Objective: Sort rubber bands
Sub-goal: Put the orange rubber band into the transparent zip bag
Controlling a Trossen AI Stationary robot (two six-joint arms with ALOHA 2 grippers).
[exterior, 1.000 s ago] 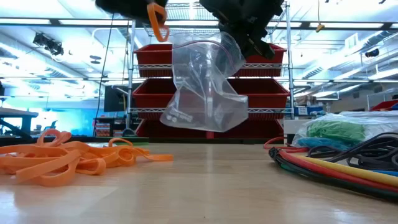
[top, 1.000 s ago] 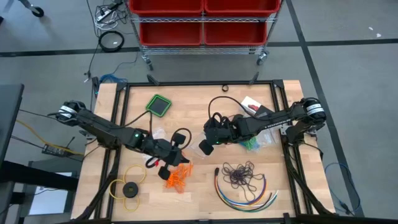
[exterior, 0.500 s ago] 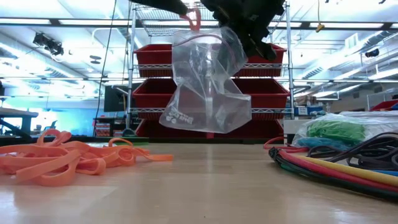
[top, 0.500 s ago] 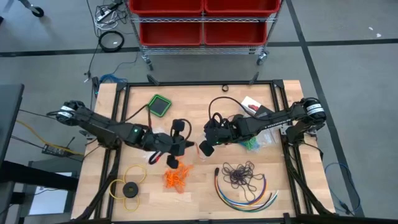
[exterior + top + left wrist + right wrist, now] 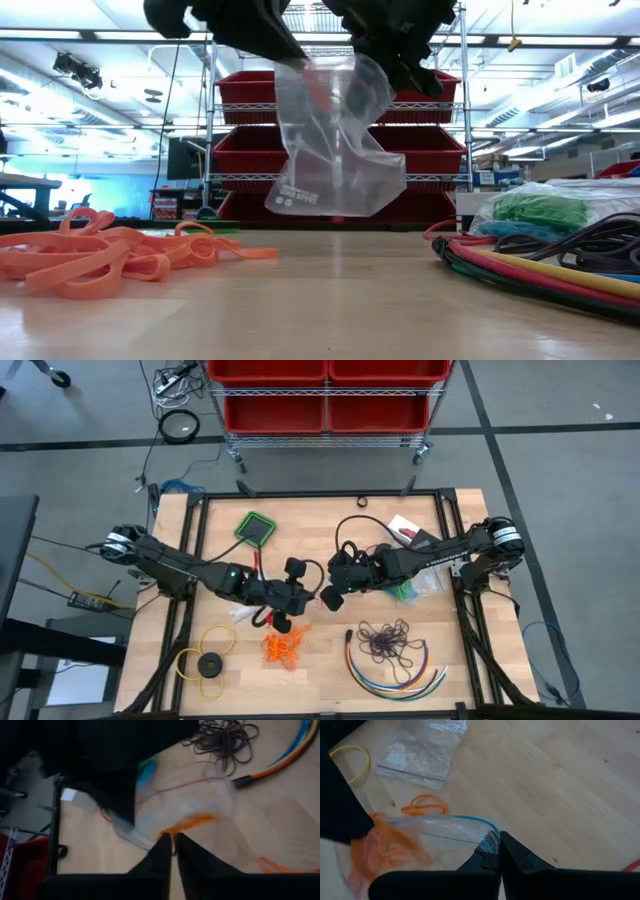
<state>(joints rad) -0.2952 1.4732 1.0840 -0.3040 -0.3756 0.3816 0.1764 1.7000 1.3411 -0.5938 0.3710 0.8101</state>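
From above, left gripper meets right gripper mid-table, loose orange rubber bands below, low view, clear plastic zip bag hanging, right wrist view, fingers pinched shut on bag rim, orange bands inside, left fingers barely parted.

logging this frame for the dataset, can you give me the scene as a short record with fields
held item: clear plastic bag, hanging above the table
holder: right end effector, shut on the bag's rim
left end effector: at the bag's mouth, orange bands inside the bag just past its tips
loose orange rubber bands: pile on the wood, below the left arm in the high view
dark purple rubber bands: bunch inside the curve of the coloured cables
green rubber bands: in a second bag lying on the table
yellow ring: near the table's left corner
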